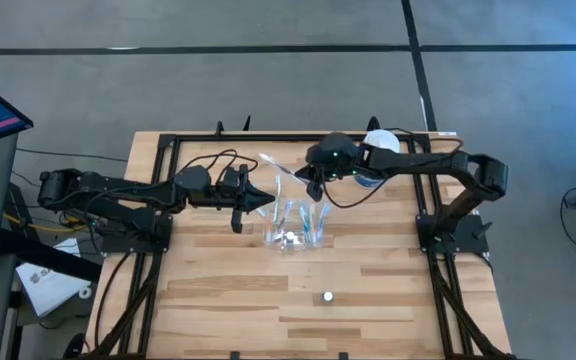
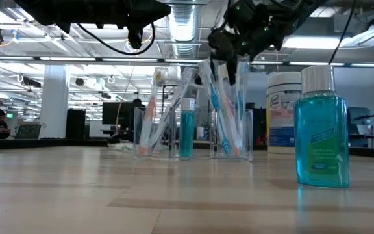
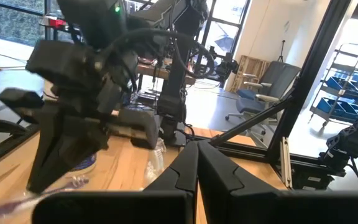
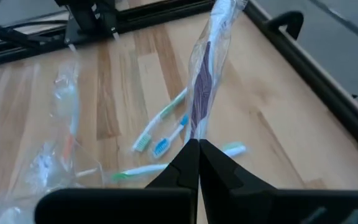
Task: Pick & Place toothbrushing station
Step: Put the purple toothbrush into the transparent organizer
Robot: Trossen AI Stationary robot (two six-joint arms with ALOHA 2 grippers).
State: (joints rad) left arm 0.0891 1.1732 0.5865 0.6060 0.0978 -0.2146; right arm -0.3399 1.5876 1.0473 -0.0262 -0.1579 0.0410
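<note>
A clear plastic holder (image 1: 293, 228) stands at the table's middle, with several toothbrushes (image 2: 223, 110) leaning upright in it. Seen from above in the right wrist view, more toothbrushes (image 4: 166, 127) lie below my right gripper (image 4: 197, 144). That gripper is above the holder's far side (image 1: 302, 185), shut on a toothbrush in a clear wrapper (image 4: 207, 68). My left gripper (image 1: 265, 203) hangs shut just left of the holder and touches nothing; its closed fingers (image 3: 197, 155) point level toward the right arm. My right gripper pinches one end of the wrapped toothbrush (image 4: 197, 129) between its two fingertips. The fingers slant down from the table's right side. The brush runs on ahead of the fingers, roughly in line with them, toward the far left (image 1: 266, 160). It is lifted clear of the table and the holder.
A teal mouthwash bottle (image 2: 322, 130) stands near the front edge (image 1: 328, 296). A large white tub (image 1: 380, 145) stands at the back right, under the right arm. Black frame rails (image 1: 168, 140) border the table. Crumpled clear wrapping (image 4: 61, 118) lies near the holder.
</note>
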